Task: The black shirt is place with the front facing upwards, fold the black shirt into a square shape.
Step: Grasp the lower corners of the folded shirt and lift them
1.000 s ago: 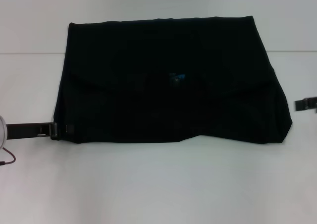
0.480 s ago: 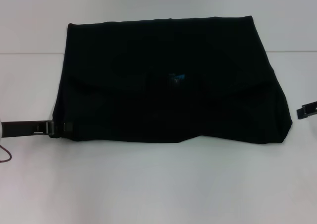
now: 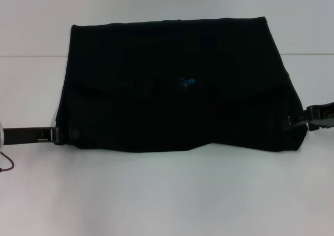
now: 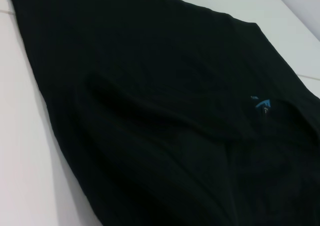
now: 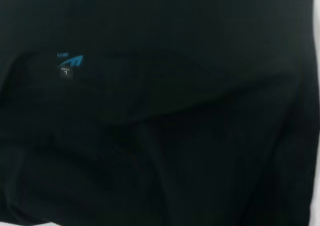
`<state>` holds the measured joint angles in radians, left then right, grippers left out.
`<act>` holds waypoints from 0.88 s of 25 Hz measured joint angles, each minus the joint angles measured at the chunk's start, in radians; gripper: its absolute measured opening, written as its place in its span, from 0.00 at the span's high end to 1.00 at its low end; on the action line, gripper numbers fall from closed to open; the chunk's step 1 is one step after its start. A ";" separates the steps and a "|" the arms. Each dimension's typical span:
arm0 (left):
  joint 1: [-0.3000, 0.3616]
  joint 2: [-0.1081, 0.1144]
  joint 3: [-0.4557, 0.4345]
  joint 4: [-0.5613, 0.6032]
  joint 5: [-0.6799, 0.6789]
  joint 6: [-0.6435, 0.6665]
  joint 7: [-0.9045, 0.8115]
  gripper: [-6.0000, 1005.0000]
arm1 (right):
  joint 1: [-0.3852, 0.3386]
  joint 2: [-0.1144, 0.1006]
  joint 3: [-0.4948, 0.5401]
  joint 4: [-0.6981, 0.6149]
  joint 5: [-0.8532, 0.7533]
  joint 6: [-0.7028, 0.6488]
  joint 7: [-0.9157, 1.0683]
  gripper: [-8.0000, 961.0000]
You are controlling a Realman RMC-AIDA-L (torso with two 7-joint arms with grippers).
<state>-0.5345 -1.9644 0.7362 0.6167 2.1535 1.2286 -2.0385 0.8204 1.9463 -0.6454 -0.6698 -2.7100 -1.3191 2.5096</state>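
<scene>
Between both hands | black shirt [image 3: 177, 84] | left hand [image 3: 61, 135], right hand [image 3: 295, 122] at edges

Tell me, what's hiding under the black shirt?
Only the white table shows around the black shirt. The shirt covers whatever lies beneath it, so nothing there can be seen. The left gripper and right gripper meet its side edges.

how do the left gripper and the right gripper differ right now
The left gripper sits at the shirt's near left corner; the right gripper sits at its right edge, slightly farther from the robot. The left arm shows a long straight bar across the table; the right shows only a short stub. Both touch the shirt's edge.
</scene>
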 joint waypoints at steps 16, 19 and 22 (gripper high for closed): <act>0.002 -0.001 -0.002 0.002 -0.012 0.001 0.002 0.93 | 0.009 0.022 -0.007 0.051 -0.003 0.062 -0.017 0.13; 0.003 -0.001 -0.008 0.002 -0.013 0.004 0.007 0.93 | 0.009 0.022 -0.015 0.051 -0.002 0.066 -0.017 0.22; 0.004 -0.001 -0.023 0.002 -0.013 0.010 0.010 0.93 | 0.009 0.022 -0.024 0.051 -0.001 0.067 -0.017 0.36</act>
<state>-0.5303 -1.9652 0.7132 0.6182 2.1401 1.2387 -2.0284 0.8293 1.9681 -0.6693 -0.6193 -2.7112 -1.2523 2.4926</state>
